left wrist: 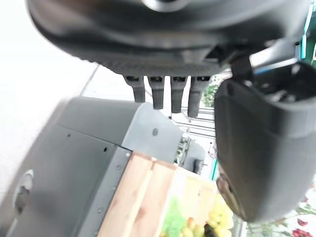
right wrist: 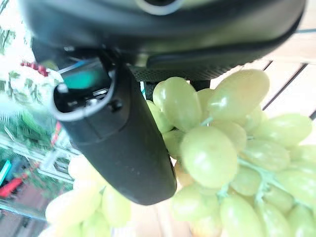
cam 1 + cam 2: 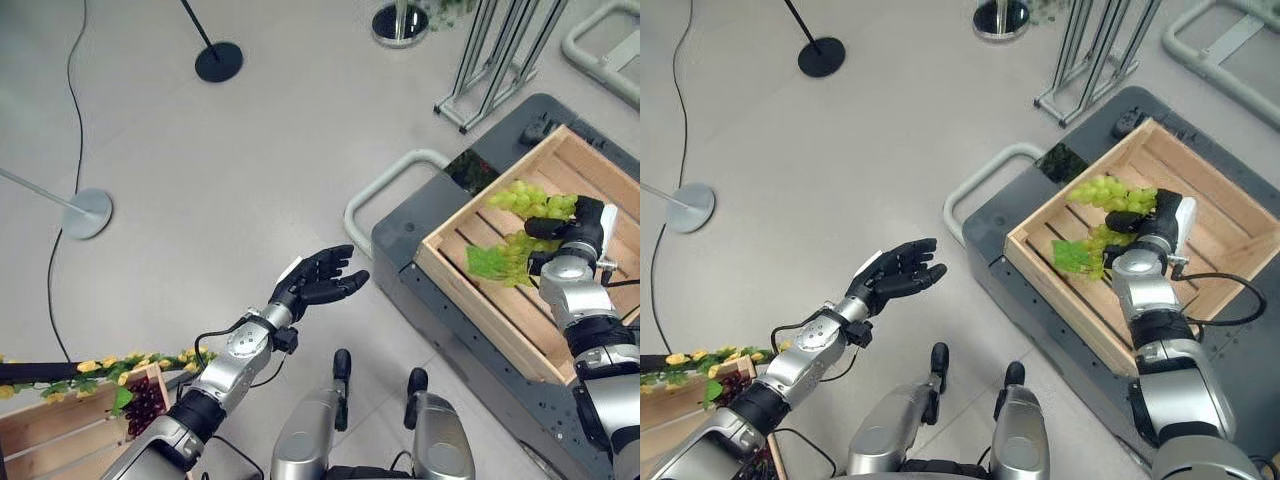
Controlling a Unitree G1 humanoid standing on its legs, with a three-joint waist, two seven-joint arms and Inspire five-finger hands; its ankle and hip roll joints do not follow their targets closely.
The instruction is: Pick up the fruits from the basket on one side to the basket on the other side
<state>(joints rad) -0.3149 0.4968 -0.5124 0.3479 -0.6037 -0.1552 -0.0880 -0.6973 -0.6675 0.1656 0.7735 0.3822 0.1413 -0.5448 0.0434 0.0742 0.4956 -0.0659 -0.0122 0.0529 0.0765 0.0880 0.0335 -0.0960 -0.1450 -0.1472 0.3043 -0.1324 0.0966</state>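
The right hand is over the wooden crate at the robot's right, its fingers and thumb curled round a bunch of green grapes. The bunch, with a green leaf attached, hangs within the crate's outline; whether it touches the slatted bottom cannot be told. In the right wrist view the grapes lie pressed against the palm and thumb, confirming the grip. The crate sits on a dark grey cart with a light grey handle bar at the end nearer the robot's left. The left hand is held out in the air over the bare floor, well apart from the crate, palm turned sideways toward the cart, fingers relaxed and slightly bent, holding nothing. The left wrist view shows its fingertips extended toward the cart and the crate's edge. At the robot's lower left stands a second wooden crate, trimmed along its rim with yellow flowers and green leaves, and containing a bunch of dark red grapes. Two round-based stands rest on the floor beyond the left arm, and a metal rack stands beyond the cart.
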